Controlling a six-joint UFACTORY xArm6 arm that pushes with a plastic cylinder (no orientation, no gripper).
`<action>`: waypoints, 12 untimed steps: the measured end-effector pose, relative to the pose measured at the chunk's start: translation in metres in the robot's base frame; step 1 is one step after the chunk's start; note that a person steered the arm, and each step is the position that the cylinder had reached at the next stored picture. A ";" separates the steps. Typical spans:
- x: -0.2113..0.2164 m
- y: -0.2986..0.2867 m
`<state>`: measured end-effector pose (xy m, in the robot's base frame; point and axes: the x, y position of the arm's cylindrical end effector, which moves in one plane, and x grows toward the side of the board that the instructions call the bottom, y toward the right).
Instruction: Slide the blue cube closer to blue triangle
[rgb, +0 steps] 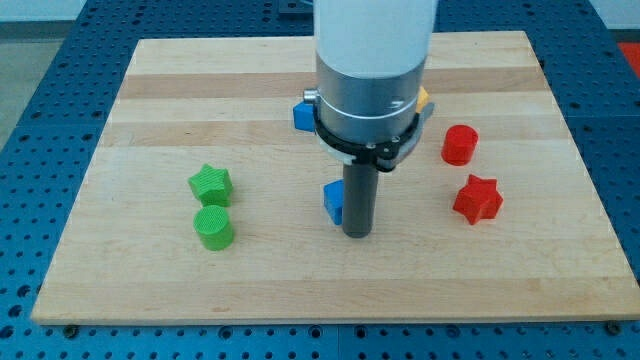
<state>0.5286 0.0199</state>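
Bright even light, soft shadows, sharp focus.

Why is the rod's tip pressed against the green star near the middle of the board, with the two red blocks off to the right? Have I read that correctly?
Not quite. In the camera view my tip sits against the blue cube, not the green star, which lies apart at the view's left above the green cylinder. The red cylinder and red star are indeed on the right.

I count eight blocks on the wooden board (150, 290). Two are blue: the blue cube (333, 201) and the blue triangle (301, 113). Two are green: a green star (210, 184) and a green cylinder (214, 227). Two are red: a red cylinder (459, 144) and a red star (477, 198). Two are yellow: one mostly hidden, the other out of sight behind my arm.
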 end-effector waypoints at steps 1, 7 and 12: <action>-0.008 -0.002; -0.052 -0.048; -0.112 -0.012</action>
